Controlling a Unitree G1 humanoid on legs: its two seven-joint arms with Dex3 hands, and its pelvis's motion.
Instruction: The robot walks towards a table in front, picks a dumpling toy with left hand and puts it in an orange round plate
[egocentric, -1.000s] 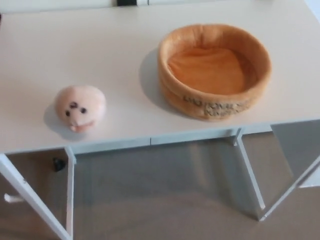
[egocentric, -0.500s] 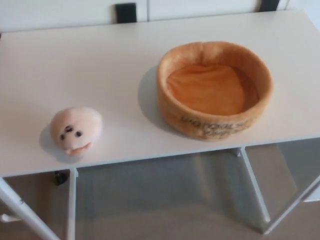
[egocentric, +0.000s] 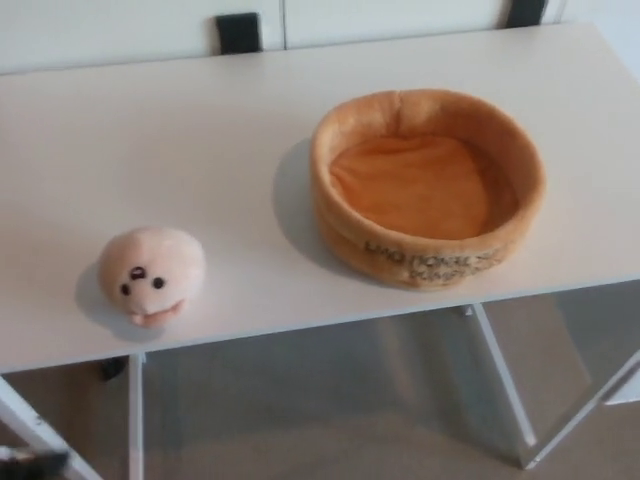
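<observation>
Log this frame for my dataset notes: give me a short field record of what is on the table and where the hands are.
table: white top, thin white legs
toy: pale pink dumpling with a face, near the front edge on the left
plate: orange, round, soft with high walls, right of centre, empty
toy to plate: apart, not touching
plate marking: dark lettering on the front wall, too blurred to read
left hand: just in view at the bottom left corner
right hand: not in view
task state: toy not yet picked up
</observation>
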